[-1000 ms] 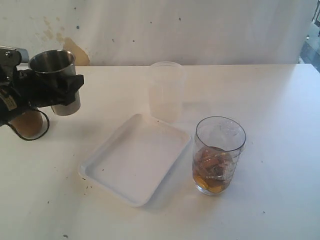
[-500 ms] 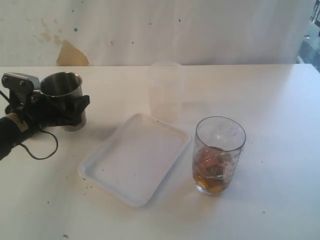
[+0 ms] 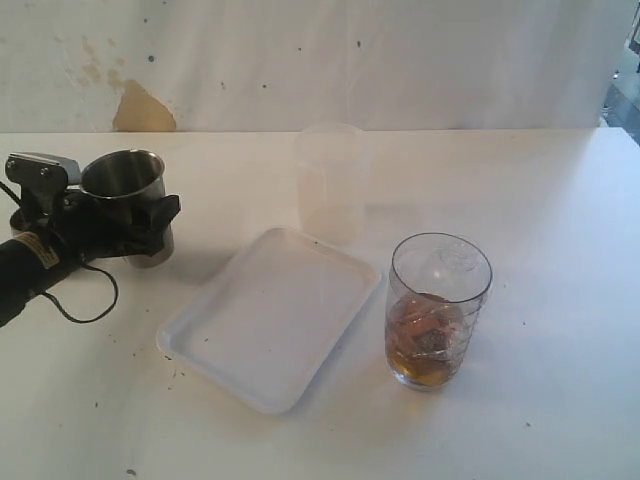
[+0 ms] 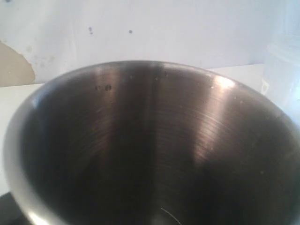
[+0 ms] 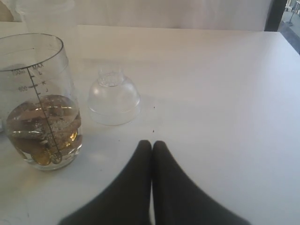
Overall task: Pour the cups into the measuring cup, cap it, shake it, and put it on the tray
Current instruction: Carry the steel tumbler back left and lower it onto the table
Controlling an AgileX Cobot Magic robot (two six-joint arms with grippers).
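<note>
White surface [image 3: 560,200] stretching back to a stained white wall, as I see it from the exterior camera. At its left edge stands the steel tumbler [image 3: 125,195], upright, mouth up. The black left fingers [image 3: 160,212] are wrapped around its middle, spread wide to hold it. The tumbler sits low, and I cannot tell whether its base touches the surface. In the left wrist view its dark brushed inside [image 4: 150,154] fills almost the whole picture.

Just to the right of the tumbler lies the white tray [image 3: 265,330], set at an angle. Near the tray's far corner stands a frosted container [image 3: 330,180], upright.

Just beside the tray's right edge stands the measuring cup [image 3: 438,310], upright and uncapped. It is about half full of brown liquid with pieces in it. The right wrist view shows the marks printed down its side [image 5: 40,101].

Near it, apart from it, the clear domed cap [image 5: 114,99] rests on the surface with its neck up.

The right fingers [image 5: 140,173] are pressed together, holding nothing, and point toward the cap from a short way off.
</note>
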